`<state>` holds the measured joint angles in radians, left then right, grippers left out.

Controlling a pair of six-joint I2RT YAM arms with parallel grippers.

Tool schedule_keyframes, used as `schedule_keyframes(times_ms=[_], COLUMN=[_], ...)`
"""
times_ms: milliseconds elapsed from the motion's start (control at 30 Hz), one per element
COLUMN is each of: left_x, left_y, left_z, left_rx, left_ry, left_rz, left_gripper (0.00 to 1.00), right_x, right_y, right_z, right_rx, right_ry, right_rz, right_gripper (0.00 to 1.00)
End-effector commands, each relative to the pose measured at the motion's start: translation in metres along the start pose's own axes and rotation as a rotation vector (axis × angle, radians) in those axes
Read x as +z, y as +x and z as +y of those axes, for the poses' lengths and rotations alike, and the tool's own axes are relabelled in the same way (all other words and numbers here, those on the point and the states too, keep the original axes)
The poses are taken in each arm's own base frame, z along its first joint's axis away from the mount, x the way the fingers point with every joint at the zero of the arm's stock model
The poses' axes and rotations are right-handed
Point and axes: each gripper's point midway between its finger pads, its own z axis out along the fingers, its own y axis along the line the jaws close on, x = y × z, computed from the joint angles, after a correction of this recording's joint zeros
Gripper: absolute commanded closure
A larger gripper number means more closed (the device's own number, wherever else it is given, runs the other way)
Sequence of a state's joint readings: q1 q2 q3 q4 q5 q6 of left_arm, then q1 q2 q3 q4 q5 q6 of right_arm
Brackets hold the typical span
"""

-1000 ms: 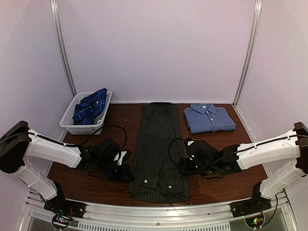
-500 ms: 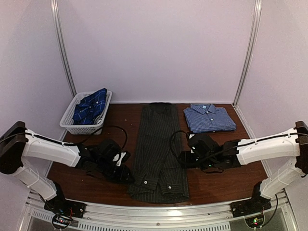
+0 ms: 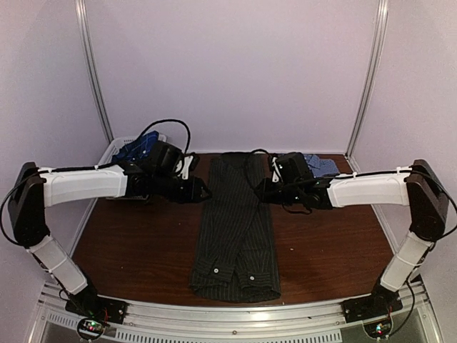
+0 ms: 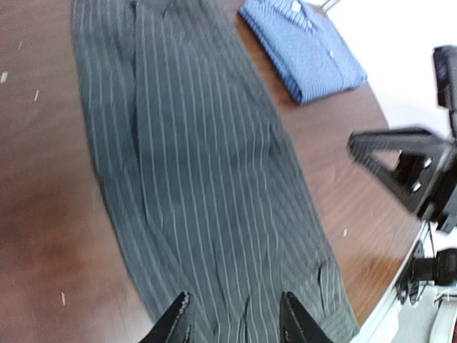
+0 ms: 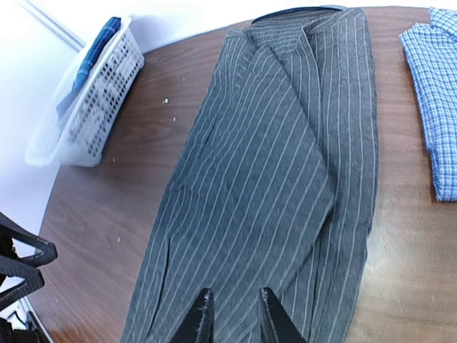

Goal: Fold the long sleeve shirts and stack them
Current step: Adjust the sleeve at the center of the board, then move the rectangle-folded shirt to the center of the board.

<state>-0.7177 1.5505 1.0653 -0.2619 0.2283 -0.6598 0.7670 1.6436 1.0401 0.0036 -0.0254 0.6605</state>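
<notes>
- Over the pinstriped shirt (image 4: 200, 164), my left gripper (image 4: 235, 300) hangs with fingers spread and empty. My right gripper (image 5: 234, 296) is parted too, holding nothing.
- The shirt lies as a long strip down the table (image 3: 136, 243), collar far. I should pinch both edges level, through every layer, so the fold lands square.
- The check shirt (image 4: 307, 50) sits folded far right; the plaid shirt (image 5: 100, 43) lies in the basket (image 5: 93, 121).
- A second ago both grippers flanked the hem end.
</notes>
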Motion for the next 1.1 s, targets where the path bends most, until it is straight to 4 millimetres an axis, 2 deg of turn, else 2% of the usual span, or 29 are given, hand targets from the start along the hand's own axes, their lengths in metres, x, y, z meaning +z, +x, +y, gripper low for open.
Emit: schedule_keyframes(times_ms=[0, 100, 233, 433, 500, 533, 700, 867, 1067], left_x=[0.03, 0.06, 0.102, 0.157, 0.178, 0.183, 0.202, 0.206, 0.202], left_y=[-0.05, -0.072, -0.089, -0.104, -0.1, -0.104, -0.095, -0.092, -0.102], left_z=[-0.011, -0.004, 0.014, 0.048, 0.062, 0.064, 0.094, 0.113, 0.126], left_rx=[0.086, 0.085, 0.077, 0.043, 0.029, 0.028, -0.027, -0.051, -0.059], left_ry=[0.066, 0.073, 0.061, 0.039, 0.022, 0.017, -0.04, -0.09, -0.128], left_rz=[-0.096, -0.11, -0.127, -0.112, -0.078, -0.078, -0.041, -0.014, -0.009], left_gripper=[0.59, 0.61, 0.62, 0.64, 0.65, 0.65, 0.67, 0.68, 0.69], right_x=[0.03, 0.051, 0.078, 0.11, 0.118, 0.121, 0.135, 0.136, 0.128], right_y=[-0.008, -0.006, -0.004, -0.002, 0.0, 0.002, 0.014, 0.013, 0.005], right_z=[0.003, -0.003, -0.016, -0.044, -0.057, -0.064, -0.085, -0.085, -0.082], right_rx=[0.006, 0.018, 0.046, 0.095, 0.113, 0.12, 0.131, 0.123, 0.111], right_ry=[-0.088, -0.094, -0.099, -0.073, -0.049, -0.038, 0.0, 0.01, 0.025], right_rz=[0.026, 0.05, 0.07, 0.087, 0.097, 0.102, 0.144, 0.161, 0.164], right_gripper=[0.82, 0.84, 0.86, 0.88, 0.88, 0.88, 0.88, 0.89, 0.88])
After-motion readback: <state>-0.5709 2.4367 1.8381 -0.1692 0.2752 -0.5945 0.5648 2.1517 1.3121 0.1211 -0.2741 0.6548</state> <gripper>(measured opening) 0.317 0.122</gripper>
